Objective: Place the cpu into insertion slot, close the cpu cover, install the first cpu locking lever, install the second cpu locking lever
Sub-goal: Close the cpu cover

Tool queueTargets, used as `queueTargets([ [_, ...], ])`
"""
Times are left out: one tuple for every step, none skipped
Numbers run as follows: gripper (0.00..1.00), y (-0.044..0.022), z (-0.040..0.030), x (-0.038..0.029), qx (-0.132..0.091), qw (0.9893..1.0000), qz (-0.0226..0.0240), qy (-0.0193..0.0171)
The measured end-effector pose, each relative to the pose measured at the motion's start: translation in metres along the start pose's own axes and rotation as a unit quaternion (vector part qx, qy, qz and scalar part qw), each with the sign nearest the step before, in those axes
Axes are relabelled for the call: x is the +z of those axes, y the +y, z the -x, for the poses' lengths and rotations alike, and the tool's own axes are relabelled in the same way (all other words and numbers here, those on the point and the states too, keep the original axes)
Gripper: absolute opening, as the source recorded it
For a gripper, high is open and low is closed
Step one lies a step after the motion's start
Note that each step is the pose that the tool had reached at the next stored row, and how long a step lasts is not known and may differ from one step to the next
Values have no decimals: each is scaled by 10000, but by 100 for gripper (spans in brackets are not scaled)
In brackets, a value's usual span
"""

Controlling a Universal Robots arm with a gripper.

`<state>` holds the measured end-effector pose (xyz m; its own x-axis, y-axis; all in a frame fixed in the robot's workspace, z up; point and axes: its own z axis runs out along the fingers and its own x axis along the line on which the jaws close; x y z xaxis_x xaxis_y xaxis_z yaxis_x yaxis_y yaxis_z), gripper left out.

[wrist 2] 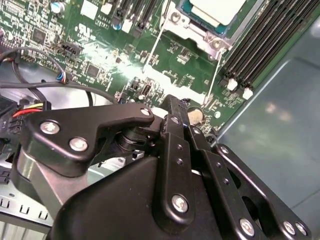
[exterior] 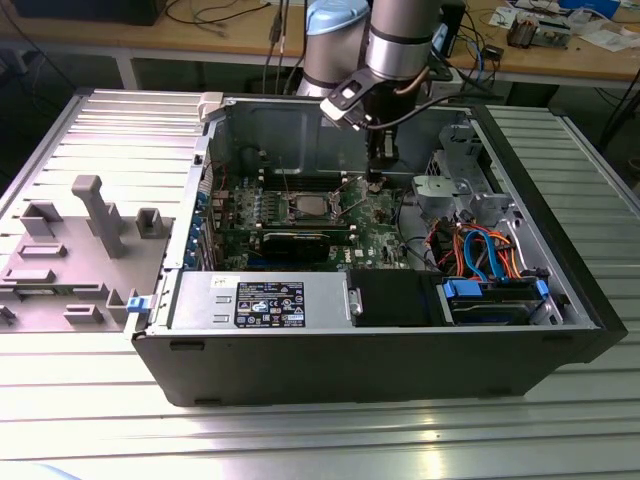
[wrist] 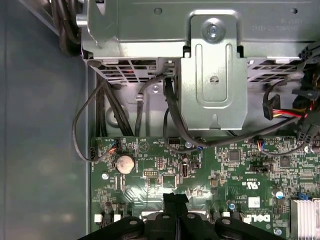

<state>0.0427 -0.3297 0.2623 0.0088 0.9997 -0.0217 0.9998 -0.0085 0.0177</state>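
Reaches down on the arm into the open computer case (exterior: pixel 400 350), with the gripper (exterior: pixel 375 178) low over the green motherboard (exterior: pixel 370 225) and its fingers (wrist 2: pixel 175 150) pressed shut on nothing visible. Hangs near a round coin battery (wrist: pixel 124 162) at the board's edge, close to the case's bare grey side wall. Faces, in the second wrist view, two thin wire levers (wrist 2: pixel 152 47) running out from the socket's corners toward the fingertips, not touching them; cannot tell there whether latched or loose. Finds the cpu (wrist 2: pixel 212 9) just beyond those wires, seated in the insertion slot (wrist 2: pixel 216 44), silver top up, with the cpu cover (wrist 2: pixel 197 27) seemingly lying flat as a frame around it. Places that socket, in the exterior view, apart from the gripper toward the exterior view's left, with the long black expansion card (exterior: pixel 300 243) just in front. Takes in black memory slots (wrist 2: pixel 260 40) beside the socket, and in the first wrist view a folded metal bracket (wrist: pixel 214 75) with dark cables (wrist: pixel 80 130) looping down to the board. Sets the case on a ribbed metal table (exterior: pixel 300 430), a grey plastic fixture (exterior: pixel 90 215) standing well off toward the exterior view's left.
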Motion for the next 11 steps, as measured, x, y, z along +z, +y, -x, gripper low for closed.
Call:
queueTargets([
  [11, 27, -9, 13, 0, 10000, 0, -9],
  [11, 38, -13, 20, 0, 10000, 0, -13],
  [11, 46, -16, 28, -1, 10000, 0, -18],
  [11, 53, -19, 36, -1, 10000, 0, -23],
  [11, 57, -21, 45, -1, 10000, 0, -27],
  [11, 61, -24, 59, -1, 10000, 0, -33],
  [11, 64, -26, 69, -1, 10000, 0, -37],
  [11, 66, -27, 79, -1, 10000, 0, -41],
  [11, 67, -28, 98, 0, 10000, 1, -46],
  [11, 68, -29, 114, -1, 10000, 1, -51],
  [11, 69, -29, 126, -1, 10000, 0, -55],
])
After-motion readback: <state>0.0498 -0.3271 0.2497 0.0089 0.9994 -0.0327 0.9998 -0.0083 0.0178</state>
